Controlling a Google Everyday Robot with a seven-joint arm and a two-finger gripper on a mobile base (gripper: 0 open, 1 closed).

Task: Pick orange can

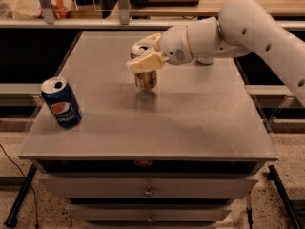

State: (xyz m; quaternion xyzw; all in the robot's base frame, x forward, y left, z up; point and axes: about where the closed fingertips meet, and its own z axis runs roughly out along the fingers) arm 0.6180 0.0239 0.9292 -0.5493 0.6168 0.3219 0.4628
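Observation:
The orange can is tan-gold with a silver top and stands upright near the middle of the grey table. My gripper reaches in from the right on a white arm and is shut on the can's upper part. One cream finger crosses the can's front and the other is behind its top. The can's base appears to hang just above the tabletop, with a shadow under it.
A blue Pepsi can stands upright near the table's left front edge. The table is a drawer cabinet with handles below. A shelf with bags and boxes runs behind the table.

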